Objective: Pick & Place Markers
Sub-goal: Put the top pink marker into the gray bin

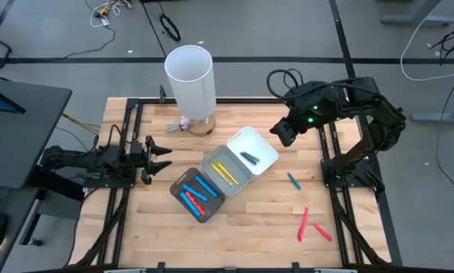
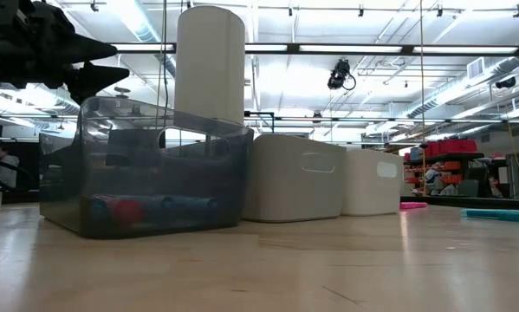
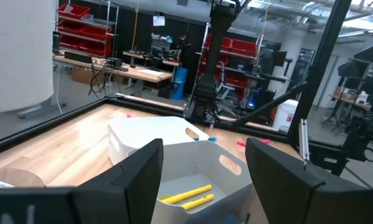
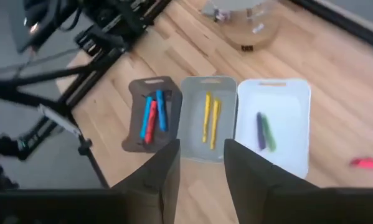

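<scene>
Three trays stand in a slanting row. The dark tray (image 1: 197, 195) holds blue and red markers (image 4: 152, 113), the grey tray (image 1: 227, 173) yellow markers (image 4: 210, 117), and the white tray (image 1: 251, 152) a purple and a green marker (image 4: 264, 132). A blue marker (image 1: 293, 180) and three red markers (image 1: 303, 224) (image 1: 323, 232) lie loose on the table, right of the trays. My left gripper (image 1: 162, 155) is open, left of the trays and pointing at them. My right gripper (image 1: 282, 130) hovers open, high above the white tray's far right side, and holds nothing.
A tall white cylinder (image 1: 189, 80) stands on a round wooden base at the table's far edge, behind the trays. Black frame rails (image 1: 333, 174) run along the table's left and right sides. Bare wood lies near the front edge.
</scene>
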Robot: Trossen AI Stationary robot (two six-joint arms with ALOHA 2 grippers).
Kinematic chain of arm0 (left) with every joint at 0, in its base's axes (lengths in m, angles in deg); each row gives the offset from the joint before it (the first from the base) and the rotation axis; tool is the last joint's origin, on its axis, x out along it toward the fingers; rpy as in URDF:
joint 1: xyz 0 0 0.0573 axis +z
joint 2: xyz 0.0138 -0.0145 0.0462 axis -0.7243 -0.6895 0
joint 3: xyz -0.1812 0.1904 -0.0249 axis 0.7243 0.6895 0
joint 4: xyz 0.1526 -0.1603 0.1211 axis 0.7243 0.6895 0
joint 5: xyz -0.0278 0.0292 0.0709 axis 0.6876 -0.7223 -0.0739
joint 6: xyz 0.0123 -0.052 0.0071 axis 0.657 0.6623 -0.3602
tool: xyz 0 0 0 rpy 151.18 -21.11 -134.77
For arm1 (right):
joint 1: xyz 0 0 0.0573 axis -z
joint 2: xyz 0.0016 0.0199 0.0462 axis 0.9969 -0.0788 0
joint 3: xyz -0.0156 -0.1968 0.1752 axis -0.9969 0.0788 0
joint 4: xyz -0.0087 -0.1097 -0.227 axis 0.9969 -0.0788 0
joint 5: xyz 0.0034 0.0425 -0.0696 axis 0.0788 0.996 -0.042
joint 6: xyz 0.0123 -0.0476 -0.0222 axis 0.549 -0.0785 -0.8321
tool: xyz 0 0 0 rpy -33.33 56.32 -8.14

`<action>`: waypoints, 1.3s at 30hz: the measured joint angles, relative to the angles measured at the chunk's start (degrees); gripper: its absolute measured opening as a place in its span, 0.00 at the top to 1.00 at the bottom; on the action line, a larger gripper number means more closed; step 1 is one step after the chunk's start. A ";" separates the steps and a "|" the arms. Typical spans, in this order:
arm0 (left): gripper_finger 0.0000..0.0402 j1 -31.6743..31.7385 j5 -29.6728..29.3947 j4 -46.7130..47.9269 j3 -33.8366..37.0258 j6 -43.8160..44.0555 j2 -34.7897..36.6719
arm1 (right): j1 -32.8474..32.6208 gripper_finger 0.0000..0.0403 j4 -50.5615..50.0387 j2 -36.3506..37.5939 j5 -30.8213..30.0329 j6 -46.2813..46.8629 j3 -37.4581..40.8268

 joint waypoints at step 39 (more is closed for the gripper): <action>0.42 0.00 -0.01 0.04 0.04 -0.07 -0.08 | 23.11 0.67 8.61 7.22 -11.25 12.97 49.59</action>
